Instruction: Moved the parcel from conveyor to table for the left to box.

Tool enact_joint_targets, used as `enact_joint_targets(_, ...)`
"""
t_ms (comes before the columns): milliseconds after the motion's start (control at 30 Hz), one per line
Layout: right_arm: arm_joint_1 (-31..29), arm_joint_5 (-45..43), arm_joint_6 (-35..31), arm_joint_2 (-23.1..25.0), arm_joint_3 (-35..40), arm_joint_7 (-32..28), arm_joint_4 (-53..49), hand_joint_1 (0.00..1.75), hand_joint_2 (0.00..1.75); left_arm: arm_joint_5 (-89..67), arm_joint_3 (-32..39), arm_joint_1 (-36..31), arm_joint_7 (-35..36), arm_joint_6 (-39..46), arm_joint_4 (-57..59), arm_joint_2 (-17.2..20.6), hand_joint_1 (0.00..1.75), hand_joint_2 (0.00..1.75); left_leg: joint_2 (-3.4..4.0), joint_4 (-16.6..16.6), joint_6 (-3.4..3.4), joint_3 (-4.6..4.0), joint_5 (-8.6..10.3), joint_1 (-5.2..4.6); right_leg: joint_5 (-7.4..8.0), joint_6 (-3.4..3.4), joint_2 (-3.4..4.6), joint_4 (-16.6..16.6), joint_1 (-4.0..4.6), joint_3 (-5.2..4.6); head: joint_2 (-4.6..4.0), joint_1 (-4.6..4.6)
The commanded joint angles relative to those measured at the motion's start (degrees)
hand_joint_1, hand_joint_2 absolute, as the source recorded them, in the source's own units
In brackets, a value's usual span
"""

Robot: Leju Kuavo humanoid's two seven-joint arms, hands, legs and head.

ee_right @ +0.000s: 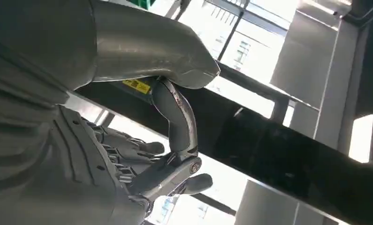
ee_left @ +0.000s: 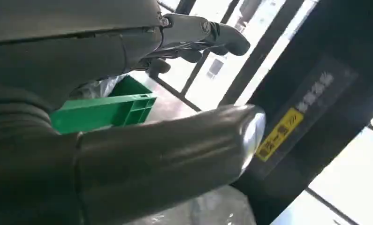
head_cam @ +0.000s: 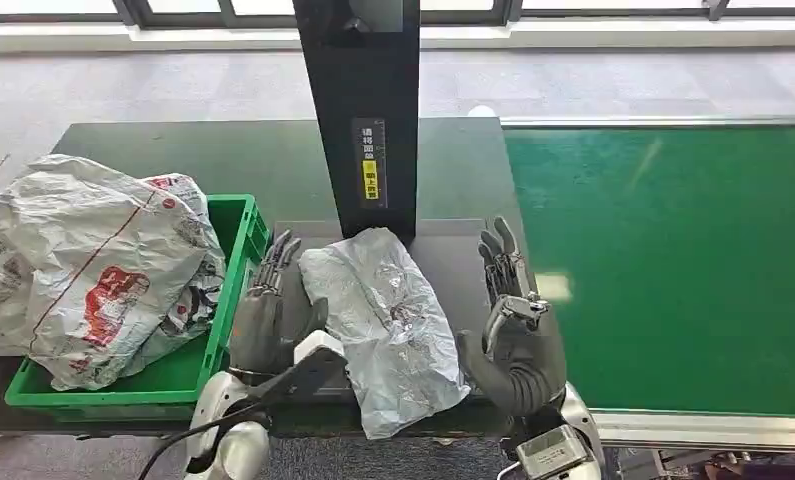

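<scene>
A crumpled silver-grey parcel (head_cam: 386,320) lies on the dark table (head_cam: 273,165) between my two hands, in front of the black post (head_cam: 361,110). My left hand (head_cam: 270,310) stands just left of the parcel with fingers stretched apart, holding nothing. On the parcel's right side my right hand (head_cam: 513,320) is also spread and empty, close to its edge. The green box (head_cam: 238,245) sits at the left, stuffed with white printed bags (head_cam: 103,270). In the left wrist view the left hand (ee_left: 128,154) has a bit of the parcel (ee_left: 212,211) below its thumb.
The green conveyor belt (head_cam: 673,260) runs along the right of the table. The black post with a yellow label (head_cam: 370,185) rises right behind the parcel. The bags spill over the box's left rim. Grey carpet and a window sill lie beyond.
</scene>
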Motion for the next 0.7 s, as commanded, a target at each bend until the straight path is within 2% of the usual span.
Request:
enact_joint_targets(33,-1.0,-1.7,0.4,-5.2,3.2,0.2,-1.3,0.0,1.75,-15.6,-9.7,-1.0,5.3,-8.2,12.6,3.2,0.0,1.75,-0.09,-0.1,0.1,0.14,-0.04,-0.01,-0.04,0.03,-0.14,-0.1,0.01,0.2,0.0,0.0)
enact_joint_targets(67,-1.3,-1.9,0.6,-5.5,3.3,0.2,-1.1,0.0,1.75,-16.9,-10.6,-0.9,6.3,-13.2,14.2,3.7,0.0,1.75,-0.04,-0.1,0.12,0.18,-0.05,-0.02,-0.04,0.03,-0.11,-0.1,0.0,0.23,0.02,0.0)
enact_joint_targets(200,-2.0,-2.3,0.4,-5.5,2.9,0.2,-0.3,0.0,1.75,-17.4,-10.7,-0.8,5.4,-10.9,19.8,4.2,0.0,1.75,0.06,-0.2,0.1,0.25,-0.04,-0.07,-0.01,0.02,0.02,-0.1,-0.05,0.25,0.0,0.0)
enact_joint_targets(400,-1.7,-2.0,0.1,-5.0,2.3,0.2,-0.6,0.0,1.75,-16.0,-10.1,-1.1,3.4,-12.6,17.3,4.3,0.0,1.75,0.0,-0.1,0.11,0.17,-0.09,0.01,-0.07,0.01,-0.07,-0.1,0.02,0.22,0.02,0.0)
enact_joint_targets(700,-0.4,-1.4,0.2,-4.4,1.1,0.2,-1.9,0.0,1.75,-15.1,-9.9,-3.3,1.9,-14.3,19.8,4.2,0.0,1.75,0.0,0.0,0.13,0.11,-0.1,0.04,-0.05,0.03,-0.09,-0.1,0.07,0.19,0.0,0.0)
